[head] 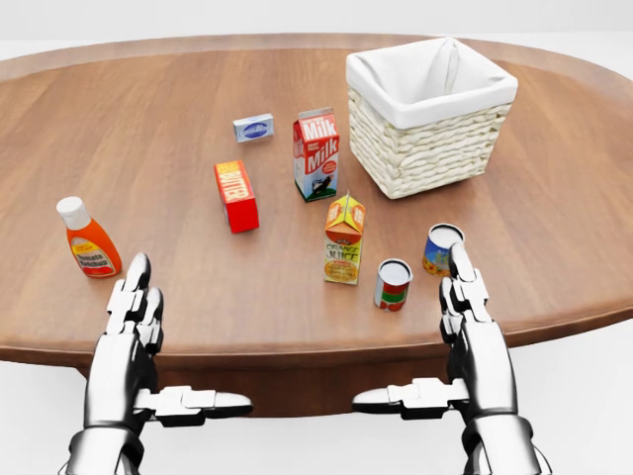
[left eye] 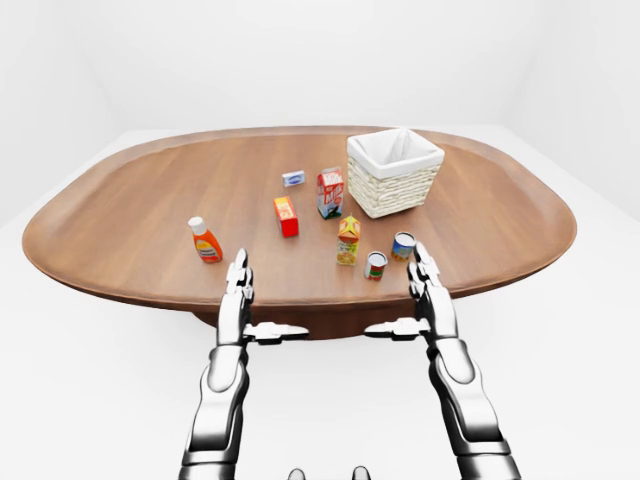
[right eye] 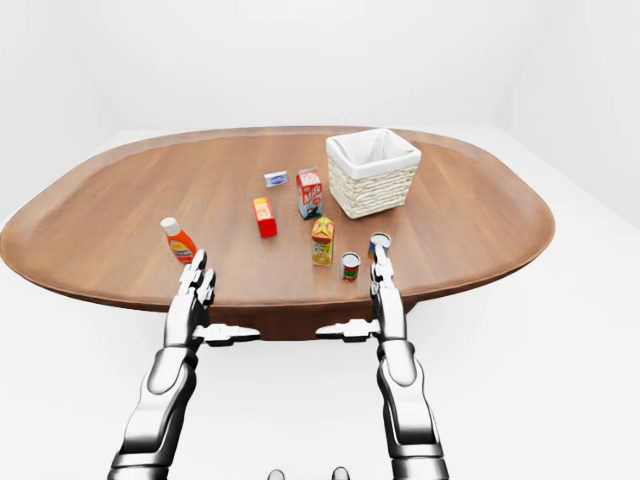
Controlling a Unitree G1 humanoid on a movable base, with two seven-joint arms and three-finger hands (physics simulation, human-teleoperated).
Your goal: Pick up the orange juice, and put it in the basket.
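The orange juice carton [head: 343,239], yellow and orange with a gabled top, stands upright near the table's near edge in the head view. The white-lined wicker basket [head: 432,139] sits above and to its right, with nothing showing inside. My left hand [head: 138,332] is open at the table's near edge, lower left, well apart from the carton. At the lower right my right hand [head: 467,327] is also open, fingers pointing up beside the cans and thumb out to the side. Neither hand holds anything.
A milk carton [head: 316,154], a red box [head: 236,196], a small blue-and-white box [head: 253,128] and an orange sauce bottle [head: 89,238] stand on the oval wooden table [head: 148,119]. Two cans [head: 392,285] [head: 441,248] stand right of the juice, close to my right fingertips.
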